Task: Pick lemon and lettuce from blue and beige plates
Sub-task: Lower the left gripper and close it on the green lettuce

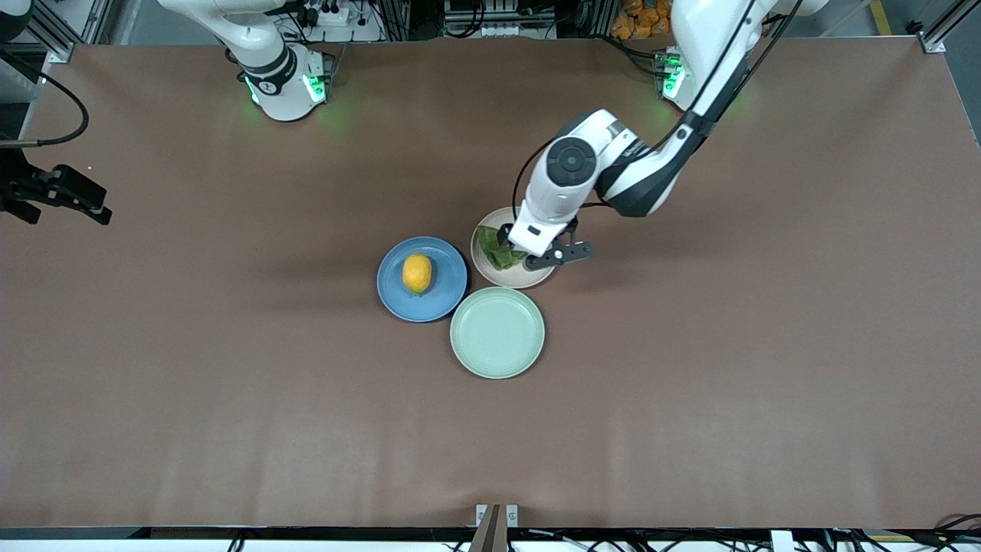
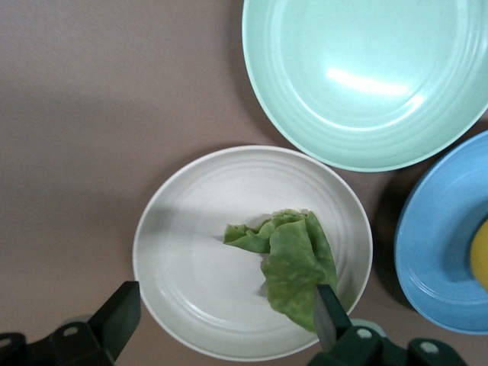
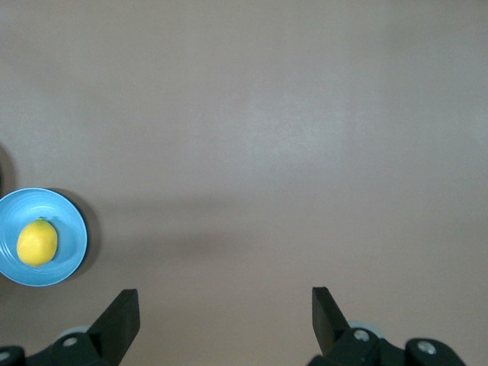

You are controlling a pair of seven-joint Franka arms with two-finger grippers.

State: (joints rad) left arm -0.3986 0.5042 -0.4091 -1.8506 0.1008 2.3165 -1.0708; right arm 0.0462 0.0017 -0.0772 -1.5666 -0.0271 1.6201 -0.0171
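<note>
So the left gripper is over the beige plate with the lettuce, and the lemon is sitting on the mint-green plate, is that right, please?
Not quite. The lemon sits on the blue plate; the mint-green plate holds nothing, as the front view shows. The rest stands: the left gripper, fingers open, is over the beige plate with the lettuce.
</note>
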